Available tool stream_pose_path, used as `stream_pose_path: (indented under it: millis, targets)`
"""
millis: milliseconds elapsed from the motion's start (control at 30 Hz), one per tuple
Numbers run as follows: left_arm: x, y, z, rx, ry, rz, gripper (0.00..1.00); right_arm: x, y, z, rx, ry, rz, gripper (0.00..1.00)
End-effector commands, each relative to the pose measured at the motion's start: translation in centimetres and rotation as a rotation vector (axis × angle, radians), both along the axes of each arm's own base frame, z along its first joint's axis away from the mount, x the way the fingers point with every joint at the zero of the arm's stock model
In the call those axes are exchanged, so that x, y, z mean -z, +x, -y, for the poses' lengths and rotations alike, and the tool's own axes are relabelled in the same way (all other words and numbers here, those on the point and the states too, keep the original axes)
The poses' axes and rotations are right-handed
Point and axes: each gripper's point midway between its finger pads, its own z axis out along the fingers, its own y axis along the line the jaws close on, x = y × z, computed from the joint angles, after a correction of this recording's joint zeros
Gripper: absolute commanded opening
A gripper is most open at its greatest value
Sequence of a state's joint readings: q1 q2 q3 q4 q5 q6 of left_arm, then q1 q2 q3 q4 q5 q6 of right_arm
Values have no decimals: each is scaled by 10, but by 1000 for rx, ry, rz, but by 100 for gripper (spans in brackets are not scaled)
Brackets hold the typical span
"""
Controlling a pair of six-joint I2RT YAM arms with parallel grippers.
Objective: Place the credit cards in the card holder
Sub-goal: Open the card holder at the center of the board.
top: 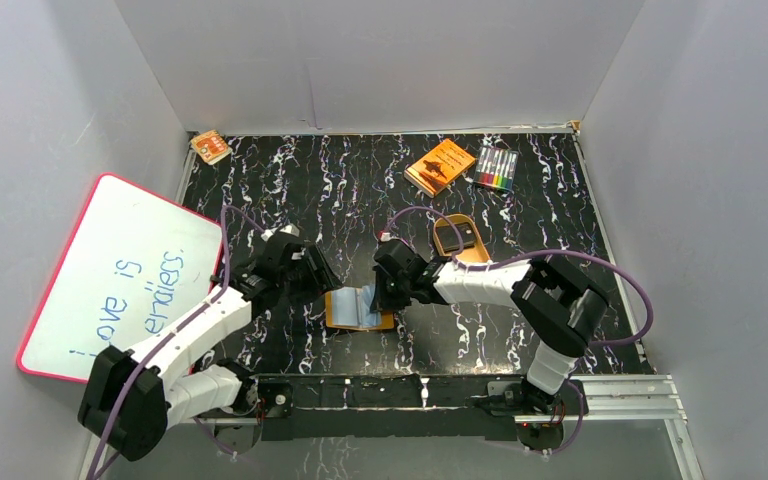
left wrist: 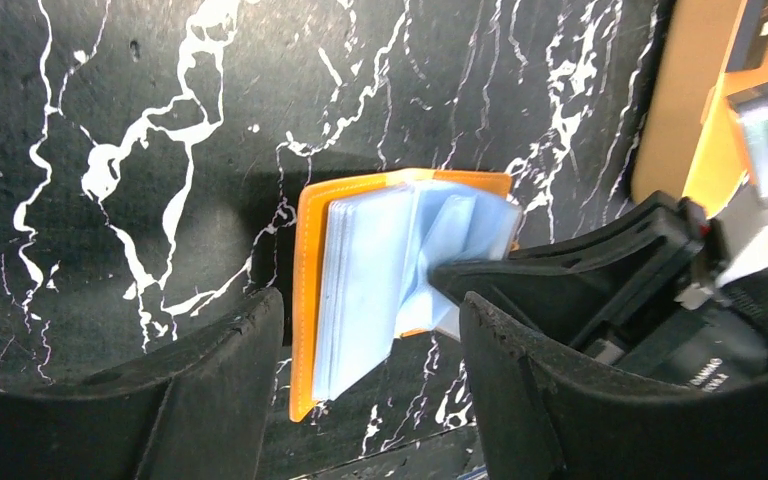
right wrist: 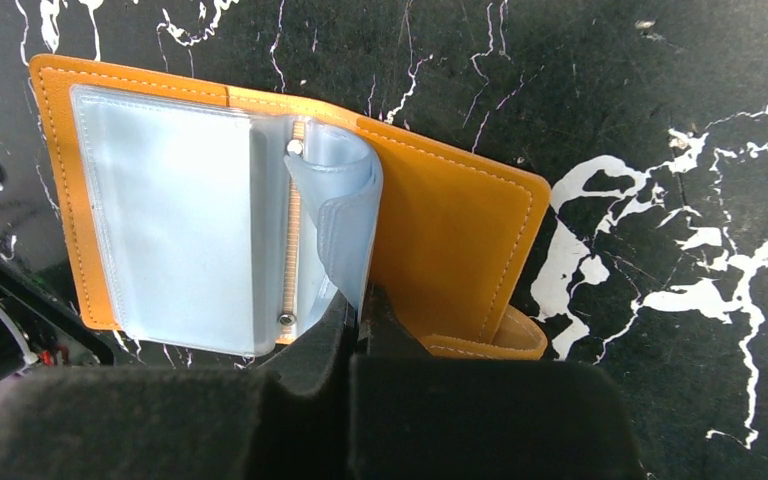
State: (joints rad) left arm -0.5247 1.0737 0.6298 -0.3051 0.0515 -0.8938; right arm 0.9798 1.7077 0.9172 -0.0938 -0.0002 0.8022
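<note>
Black marbled table (top: 360, 180), grey walls around. Card holder (top: 360, 312) lies open, near centre, between the two claws.

Right claw (right wrist: 358, 318): jaws pinched together on one pale blue sleeve (right wrist: 345, 210), curling it up off the stack.

Left claw (left wrist: 370, 380): jaws wide apart, holding nothing, hovering at the holder's left side.

No loose cards can be made out in any view.

Risks, judged:
- The thin, slick sleeve may slip from the pinch and flop shut.
- Pulling higher could drag or flip the holder, since nothing pins it down.
- Sleeve could tear at its rivets.
</note>
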Motion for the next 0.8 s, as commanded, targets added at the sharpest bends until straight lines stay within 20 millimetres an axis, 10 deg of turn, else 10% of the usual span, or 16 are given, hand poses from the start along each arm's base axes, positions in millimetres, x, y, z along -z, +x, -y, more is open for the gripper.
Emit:
stream_pose_path:
  millis: [0, 600, 767]
  targets:
    - [11, -6, 3, 22, -20, -27, 61, 20, -6, 24, 19, -69, -39, 0]
    - [50, -38, 7, 43, -99, -123, 55, 22, -14, 29, 37, 12, -80, 0]
    - [40, -35, 20, 76, -177, -90, 29, 22, -15, 29, 36, 22, -89, 0]
